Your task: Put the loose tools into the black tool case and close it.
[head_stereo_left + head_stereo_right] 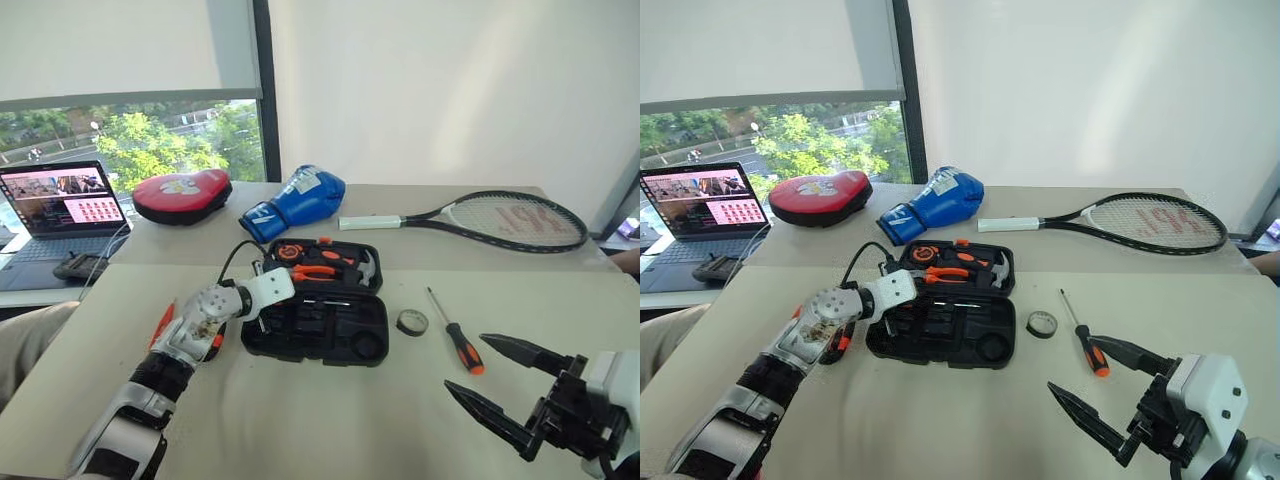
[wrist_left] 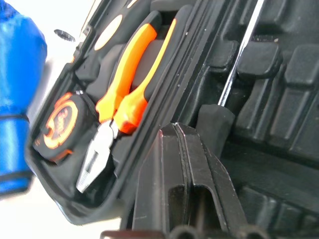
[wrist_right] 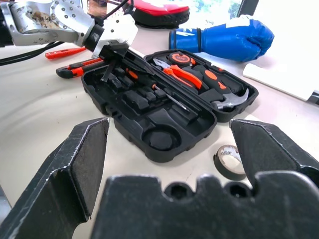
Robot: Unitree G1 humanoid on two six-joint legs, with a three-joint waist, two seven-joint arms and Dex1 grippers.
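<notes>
Tabletop [image 1: 300,420]: a pale surface carrying all the things; a tennis racket [image 1: 500,218], a blue boxing glove [image 1: 298,202], a red pad [image 1: 182,194] and a laptop [image 1: 62,205] lie along its far side.
Black tool case [image 1: 318,305]: lies open near the middle, both halves flat; the far half holds orange-handled pliers [image 2: 127,92], a tape measure [image 2: 59,127] and a small hammer [image 3: 230,101]; the near half has moulded slots, one with a slim screwdriver [image 3: 169,98] lying in it.
Right gripper [image 1: 498,382]: hovers above the near right part of the tabletop, fingers spread wide, holding nothing.
Left gripper [image 3: 110,62]: reaches over the left end of the case's near half, fingers pressed together over the slots; no tool visibly between them.
Utility knife [image 3: 76,68]: on the tabletop just left of the case.
Second screwdriver [image 1: 455,335]: right of the case, orange-and-black handle toward the robot.
Third screwdriver [image 3: 65,52]: orange, beyond the knife.
Tape roll [image 1: 412,322]: between the case and the right-hand screwdriver.
</notes>
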